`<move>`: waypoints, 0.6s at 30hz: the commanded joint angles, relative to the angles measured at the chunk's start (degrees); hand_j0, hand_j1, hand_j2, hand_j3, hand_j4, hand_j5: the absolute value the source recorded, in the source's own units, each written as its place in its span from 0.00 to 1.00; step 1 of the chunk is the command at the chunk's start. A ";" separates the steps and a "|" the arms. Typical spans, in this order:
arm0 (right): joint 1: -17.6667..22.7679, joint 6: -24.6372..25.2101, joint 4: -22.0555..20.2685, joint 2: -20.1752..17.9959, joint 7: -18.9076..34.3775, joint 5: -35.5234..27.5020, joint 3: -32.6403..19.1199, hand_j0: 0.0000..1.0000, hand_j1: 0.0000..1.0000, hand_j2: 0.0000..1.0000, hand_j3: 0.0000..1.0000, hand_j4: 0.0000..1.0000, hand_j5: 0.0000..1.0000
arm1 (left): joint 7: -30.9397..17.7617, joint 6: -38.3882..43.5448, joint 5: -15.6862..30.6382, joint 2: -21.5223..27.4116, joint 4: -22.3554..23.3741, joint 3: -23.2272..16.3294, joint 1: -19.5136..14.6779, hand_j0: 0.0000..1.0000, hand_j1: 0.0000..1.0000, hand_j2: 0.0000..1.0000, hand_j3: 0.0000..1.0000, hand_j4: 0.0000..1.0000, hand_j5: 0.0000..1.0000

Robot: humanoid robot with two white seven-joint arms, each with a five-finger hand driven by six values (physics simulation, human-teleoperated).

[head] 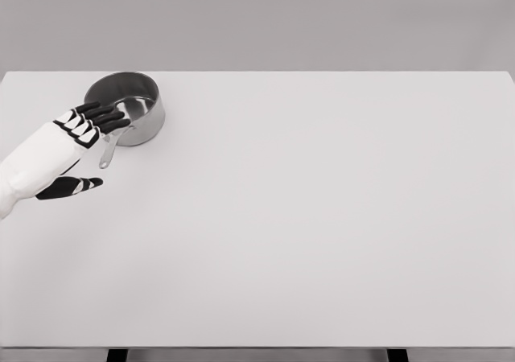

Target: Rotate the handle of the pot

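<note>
The left hand (68,149) comes in from the lower left edge, its white arm angled up toward the far left corner of the surface (306,217). The hand is wide, holding nothing: the four black fingers (105,117) are stretched out side by side, pointing right and slightly away, while the thumb (72,187) sticks out separately below them, nearer the camera, well apart from the fingers.

Just beyond the thumb, the pot handle (107,151) shows as a thin metal strip running down and left from the pot's wall toward the near side. Its upper part passes under the outstretched fingers, so whether they touch it cannot be told; the free end pokes out below the fingers, in the gap between them and the thumb.

Farther back sits the pot (133,109), a shiny steel saucepan standing upright near the far left corner of the pale surface. The fingertips overlap its near left rim.
</note>
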 commanded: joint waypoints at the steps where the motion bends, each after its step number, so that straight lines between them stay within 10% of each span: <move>1: 0.00 0.03 0.00 0.00 0.04 0.01 0.00 1.00 1.00 1.00 1.00 1.00 1.00 | 0.02 0.02 0.49 1.18 -0.02 -0.19 0.00 1.00 1.00 1.00 1.00 1.00 1.00; 7: 0.00 0.03 0.00 0.00 -0.05 0.01 0.00 1.00 1.00 1.00 1.00 1.00 1.00 | 0.02 0.02 0.40 3.03 1.64 -0.36 -3.86 1.00 1.00 1.00 1.00 1.00 1.00; 14: 0.00 0.03 0.00 0.00 0.04 0.01 0.00 1.00 1.00 1.00 1.00 1.00 1.00 | 0.02 0.02 4.62 4.17 15.97 -22.50 -27.68 1.00 1.00 1.00 1.00 1.00 1.00; 18: 0.00 0.03 0.00 0.00 -0.05 0.01 0.00 1.00 1.00 1.00 1.00 1.00 1.00 | 0.02 0.02 4.27 3.21 18.08 -30.33 -33.13 1.00 1.00 1.00 1.00 1.00 1.00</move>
